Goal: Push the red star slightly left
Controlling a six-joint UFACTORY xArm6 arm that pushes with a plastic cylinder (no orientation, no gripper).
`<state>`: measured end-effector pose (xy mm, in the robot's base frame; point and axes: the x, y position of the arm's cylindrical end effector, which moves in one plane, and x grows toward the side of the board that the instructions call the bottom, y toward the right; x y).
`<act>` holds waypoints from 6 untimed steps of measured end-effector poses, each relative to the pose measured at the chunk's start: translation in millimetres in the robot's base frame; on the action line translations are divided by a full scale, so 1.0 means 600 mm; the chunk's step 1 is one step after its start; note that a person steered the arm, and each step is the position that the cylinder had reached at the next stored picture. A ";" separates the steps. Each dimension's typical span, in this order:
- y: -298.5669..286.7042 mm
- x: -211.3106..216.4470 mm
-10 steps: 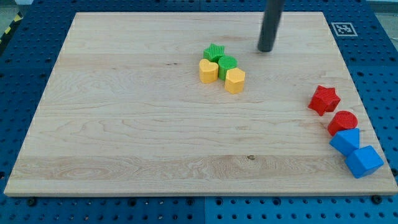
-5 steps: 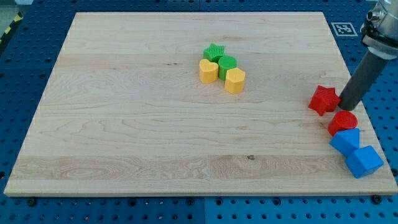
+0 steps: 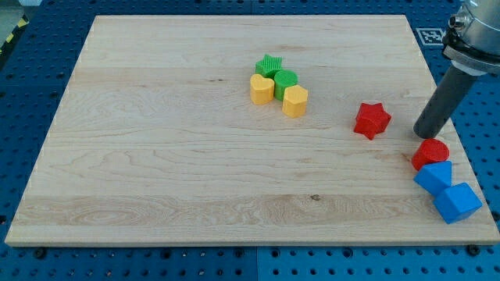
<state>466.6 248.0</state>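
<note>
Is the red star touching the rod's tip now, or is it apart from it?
Apart. The red star lies flat on the board, with bare wood between it and my tip, which stands to the view's right of it.

Left of the red star-shaped block (image 3: 372, 119), bare wooden board (image 3: 156, 156) extends unobstructed. A cluster of green star block (image 3: 269, 65), green round block (image 3: 286, 79) and two yellow blocks (image 3: 262, 89) (image 3: 294, 101) stands up-left of it. My tip (image 3: 424, 134) stands apart on its right.

Looked like robotics lab: wooden board (image 3: 156, 156) sat on blue perforated bench (image 3: 476, 78), fiducial marker (image 3: 430, 36) at far right, hazard tape (image 3: 14, 33) far left.
</note>
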 end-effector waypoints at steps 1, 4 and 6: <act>0.000 -0.008; 0.012 -0.031; 0.029 -0.043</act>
